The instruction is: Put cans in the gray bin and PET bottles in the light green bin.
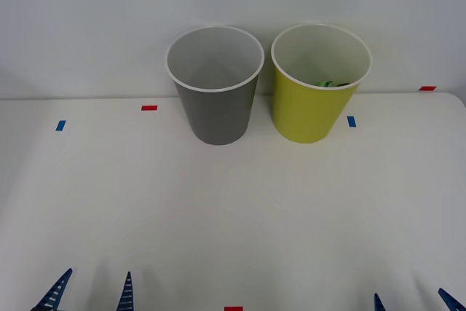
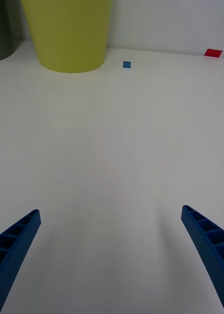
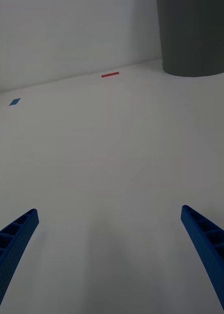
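The gray bin [image 1: 215, 107] stands at the back of the white table, and its pale inside looks empty. Beside it on the right stands the light green bin [image 1: 309, 111], with the green PET bottle [image 1: 331, 84] lying inside, just visible over the rim. No can is in view. My left gripper [image 1: 93, 295] is open at the near left edge of the table. My right gripper [image 1: 413, 302] is open at the near right edge. Both are far from the bins with nothing between their fingers. The wrist views show the gray bin [image 3: 195, 39] and the light green bin [image 2: 68, 34] ahead.
Small tape marks lie on the table [image 1: 233, 216]: blue [image 1: 60, 125], red [image 1: 149, 108], blue [image 1: 352, 121], red [image 1: 427, 88] and red [image 1: 233, 309] at the near edge. A white wall rises behind the bins.
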Robot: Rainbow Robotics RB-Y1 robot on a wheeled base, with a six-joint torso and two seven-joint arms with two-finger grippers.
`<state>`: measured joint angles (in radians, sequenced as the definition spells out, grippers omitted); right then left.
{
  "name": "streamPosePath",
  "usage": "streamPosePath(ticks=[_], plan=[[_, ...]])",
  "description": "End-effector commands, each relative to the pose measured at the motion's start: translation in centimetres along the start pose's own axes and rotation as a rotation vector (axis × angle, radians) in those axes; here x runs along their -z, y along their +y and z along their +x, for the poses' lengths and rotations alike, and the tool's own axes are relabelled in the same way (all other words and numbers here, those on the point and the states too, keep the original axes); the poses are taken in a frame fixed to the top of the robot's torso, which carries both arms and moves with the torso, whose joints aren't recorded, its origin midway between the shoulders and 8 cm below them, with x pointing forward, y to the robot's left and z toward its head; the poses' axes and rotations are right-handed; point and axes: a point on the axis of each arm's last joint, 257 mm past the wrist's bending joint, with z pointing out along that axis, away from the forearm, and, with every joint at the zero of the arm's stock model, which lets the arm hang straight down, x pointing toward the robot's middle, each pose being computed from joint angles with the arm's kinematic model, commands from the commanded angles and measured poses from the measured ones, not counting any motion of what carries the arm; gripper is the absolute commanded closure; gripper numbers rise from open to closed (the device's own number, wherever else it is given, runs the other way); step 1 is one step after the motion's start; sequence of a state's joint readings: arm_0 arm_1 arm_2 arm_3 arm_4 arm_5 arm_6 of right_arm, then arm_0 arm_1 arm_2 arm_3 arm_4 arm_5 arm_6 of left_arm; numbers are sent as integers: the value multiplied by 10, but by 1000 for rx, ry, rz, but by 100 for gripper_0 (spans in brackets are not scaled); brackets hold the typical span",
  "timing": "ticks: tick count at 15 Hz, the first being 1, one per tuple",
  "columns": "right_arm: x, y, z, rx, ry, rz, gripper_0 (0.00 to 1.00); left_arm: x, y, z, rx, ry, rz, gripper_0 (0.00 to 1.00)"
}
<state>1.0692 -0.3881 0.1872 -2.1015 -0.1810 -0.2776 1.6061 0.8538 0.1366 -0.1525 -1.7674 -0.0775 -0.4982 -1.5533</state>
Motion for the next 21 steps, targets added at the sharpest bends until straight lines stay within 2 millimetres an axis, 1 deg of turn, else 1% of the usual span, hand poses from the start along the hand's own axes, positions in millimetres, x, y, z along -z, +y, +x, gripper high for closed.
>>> streamPosePath(ticks=[1,3,9,21], plan=[[0,0,0,0,0,0,0,10,-4,-1,37,-8,2,0],[0,0,0,0,0,0,0,20,-6,4,39,7,3,0],[0,0,0,0,0,0,0,35,-10,15,27,46,11,0],[0,0,0,0,0,0,0,35,-11,15,26,47,12,0]])
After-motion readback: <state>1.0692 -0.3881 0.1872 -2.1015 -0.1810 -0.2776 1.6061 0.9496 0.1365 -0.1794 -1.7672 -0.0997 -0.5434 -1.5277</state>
